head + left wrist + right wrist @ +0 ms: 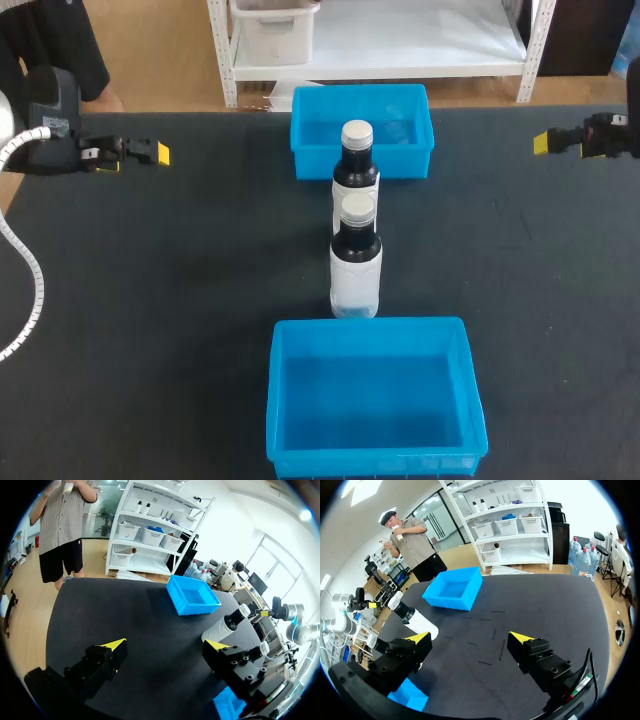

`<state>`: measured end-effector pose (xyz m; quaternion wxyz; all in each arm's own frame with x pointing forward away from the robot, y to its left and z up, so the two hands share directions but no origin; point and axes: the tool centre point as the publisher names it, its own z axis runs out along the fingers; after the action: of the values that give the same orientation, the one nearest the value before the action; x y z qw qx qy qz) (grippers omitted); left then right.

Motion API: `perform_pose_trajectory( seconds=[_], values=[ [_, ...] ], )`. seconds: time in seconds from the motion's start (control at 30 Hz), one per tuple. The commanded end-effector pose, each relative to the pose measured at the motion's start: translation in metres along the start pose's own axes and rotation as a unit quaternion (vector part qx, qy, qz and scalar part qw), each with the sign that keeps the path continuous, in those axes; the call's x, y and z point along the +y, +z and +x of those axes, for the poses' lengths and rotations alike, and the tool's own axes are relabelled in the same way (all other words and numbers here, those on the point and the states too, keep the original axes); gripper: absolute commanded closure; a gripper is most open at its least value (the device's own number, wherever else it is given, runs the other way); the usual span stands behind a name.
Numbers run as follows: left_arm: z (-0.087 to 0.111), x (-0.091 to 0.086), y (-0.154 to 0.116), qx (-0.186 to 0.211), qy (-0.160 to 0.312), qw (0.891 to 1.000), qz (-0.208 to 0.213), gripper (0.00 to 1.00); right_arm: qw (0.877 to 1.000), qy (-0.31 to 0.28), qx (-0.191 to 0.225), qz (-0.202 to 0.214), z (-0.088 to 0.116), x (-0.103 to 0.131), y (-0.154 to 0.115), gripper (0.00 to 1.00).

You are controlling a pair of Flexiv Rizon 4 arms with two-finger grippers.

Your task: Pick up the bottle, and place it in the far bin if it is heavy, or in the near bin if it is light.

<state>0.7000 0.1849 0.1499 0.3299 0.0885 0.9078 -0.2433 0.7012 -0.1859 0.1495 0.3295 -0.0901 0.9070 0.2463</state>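
Nothing has yet been lifted: a bottle (355,270) is left upright at centre frame, a second bottle (356,160) just behind it, between far bin (300,110) and near bin (275,400), while left gripper (158,153) and right gripper (545,142) are held spread and empty at upper left and upper right.

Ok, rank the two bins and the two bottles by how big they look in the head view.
1. near bin
2. far bin, though farther away, so unsure
3. near bottle
4. far bottle, partly hidden; the bottles may truly match
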Motion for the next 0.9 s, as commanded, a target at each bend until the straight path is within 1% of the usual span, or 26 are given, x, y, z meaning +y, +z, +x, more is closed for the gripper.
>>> perform_pose_trajectory(
  seconds=[0.03,0.53,0.63,0.7,0.73,0.83,0.9],
  values=[
    [0.0,0.0,0.0,0.0,0.0,1.0,0.0,0.0,1.0,0.0,-0.001,0.003,0.001,0.001,0.0,0.0],
    [0.0,0.0,0.0,0.0,0.0,1.0,0.0,0.0,1.0,0.0,-0.001,0.003,0.001,0.001,0.0,0.0],
    [0.0,0.0,0.0,0.0,0.0,1.0,0.0,0.0,0.998,-0.061,-0.002,-0.011,-0.013,-0.007,-0.005,0.0],
    [0.0,0.0,0.0,0.0,0.0,1.0,0.0,0.0,0.994,-0.106,0.003,-0.031,-0.022,-0.012,-0.009,0.0],
    [0.0,0.0,0.0,0.0,0.0,1.0,0.0,0.0,0.991,-0.125,0.001,-0.047,-0.027,-0.013,-0.012,0.0],
    [0.0,0.0,0.0,0.0,0.0,1.0,0.0,0.0,0.977,-0.191,0.016,-0.092,-0.037,-0.016,-0.017,0.0],
    [0.0,0.0,0.0,0.0,0.0,1.0,0.0,0.0,0.964,-0.235,0.025,-0.123,-0.042,-0.015,-0.019,0.0]
  ],
)
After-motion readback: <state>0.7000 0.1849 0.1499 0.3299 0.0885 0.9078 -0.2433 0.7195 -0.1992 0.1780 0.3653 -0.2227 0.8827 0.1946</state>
